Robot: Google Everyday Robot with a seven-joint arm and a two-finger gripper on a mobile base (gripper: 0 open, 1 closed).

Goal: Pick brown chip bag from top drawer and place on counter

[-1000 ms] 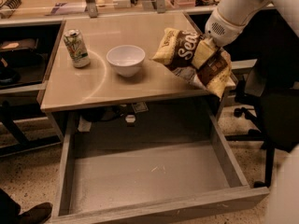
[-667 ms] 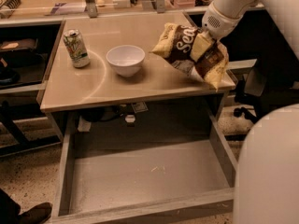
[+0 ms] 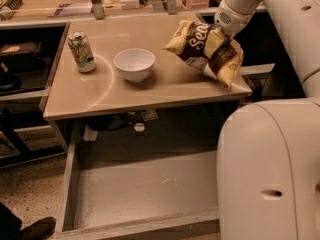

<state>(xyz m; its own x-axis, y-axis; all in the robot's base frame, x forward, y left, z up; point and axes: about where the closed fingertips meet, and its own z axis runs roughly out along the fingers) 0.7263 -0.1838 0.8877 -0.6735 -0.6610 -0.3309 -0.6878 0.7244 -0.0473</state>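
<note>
Bag [image 3: 192, 45] further over counter [image 3: 110, 89] — hand [image 3: 218, 33] tight

dim warm light, gripper [image 3: 219, 37] over glossy counter [image 3: 107, 96]

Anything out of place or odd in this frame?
Only the brown chip bag: it is crumpled and tilted, held by the gripper over the counter at its right rear, lower corner near the edge. The top drawer stands open. The can and bowl sit upright; nothing spilled.
</note>
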